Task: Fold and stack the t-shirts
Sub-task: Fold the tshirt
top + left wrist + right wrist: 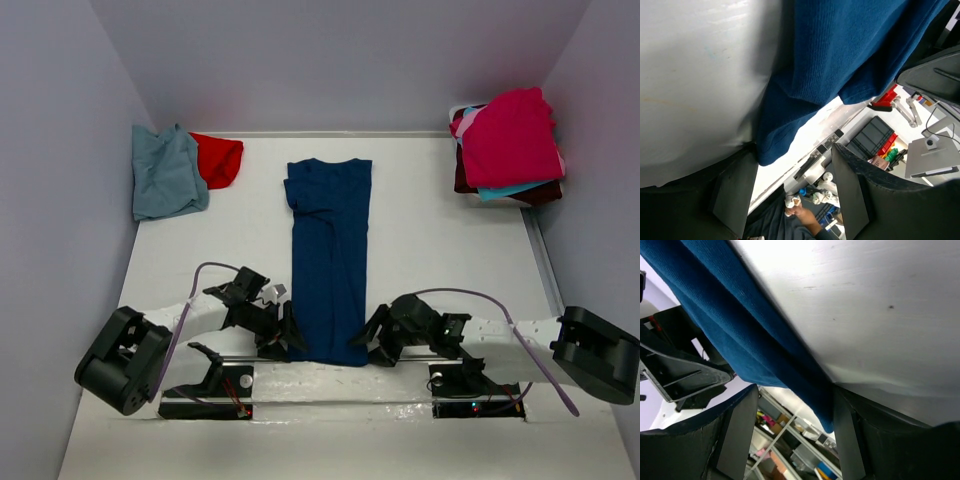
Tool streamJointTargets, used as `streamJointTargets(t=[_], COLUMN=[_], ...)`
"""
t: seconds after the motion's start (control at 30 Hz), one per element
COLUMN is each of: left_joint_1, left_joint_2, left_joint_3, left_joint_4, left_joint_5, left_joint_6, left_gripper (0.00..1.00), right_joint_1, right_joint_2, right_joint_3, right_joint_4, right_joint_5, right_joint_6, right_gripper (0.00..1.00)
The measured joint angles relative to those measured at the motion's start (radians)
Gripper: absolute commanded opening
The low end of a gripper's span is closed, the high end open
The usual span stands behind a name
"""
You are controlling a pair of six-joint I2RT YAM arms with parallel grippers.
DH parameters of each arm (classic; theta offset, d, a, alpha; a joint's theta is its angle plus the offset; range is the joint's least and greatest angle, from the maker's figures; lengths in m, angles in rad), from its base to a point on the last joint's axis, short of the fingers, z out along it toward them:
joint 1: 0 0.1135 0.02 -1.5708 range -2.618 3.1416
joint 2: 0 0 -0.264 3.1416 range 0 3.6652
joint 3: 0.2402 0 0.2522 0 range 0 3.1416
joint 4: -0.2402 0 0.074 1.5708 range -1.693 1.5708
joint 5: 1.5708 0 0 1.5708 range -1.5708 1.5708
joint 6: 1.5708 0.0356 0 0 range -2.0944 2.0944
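Navy t-shirt (330, 255): your folded strip, hem at near edge of tabletop (450, 250).
Left gripper (291, 336): parted around hem corner, holding nothing.
Right gripper (374, 338): likewise.

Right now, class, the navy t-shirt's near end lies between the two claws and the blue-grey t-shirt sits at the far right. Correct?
No: the top external view shows the blue-grey t-shirt at the far left, not the far right. The rest holds.
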Motion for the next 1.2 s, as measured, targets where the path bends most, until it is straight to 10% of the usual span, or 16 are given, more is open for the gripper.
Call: streamJointTargets(t=[0.63, 0.8, 1.2], left_joint_1=[0.002, 0.002, 0.002], left_joint_2=[0.026, 0.026, 0.012], left_joint_3=[-0.039, -0.039, -0.039], left_joint_4=[0.096, 0.102, 0.087], left_joint_5=[-0.018, -0.020, -0.032], left_joint_6=[-0.050, -0.054, -0.041], left_gripper=[0.18, 0.06, 0.06], right_joint_1=[0.007, 0.008, 0.008], right_joint_2=[0.053, 0.053, 0.047], right_joint_3=[-0.037, -0.040, -0.048], right_joint_4=[0.143, 0.146, 0.134], right_joint_5=[-0.010, -0.002, 0.024], right_joint_6=[0.028, 0.027, 0.025], right_gripper=[0.54, 0.28, 0.20])
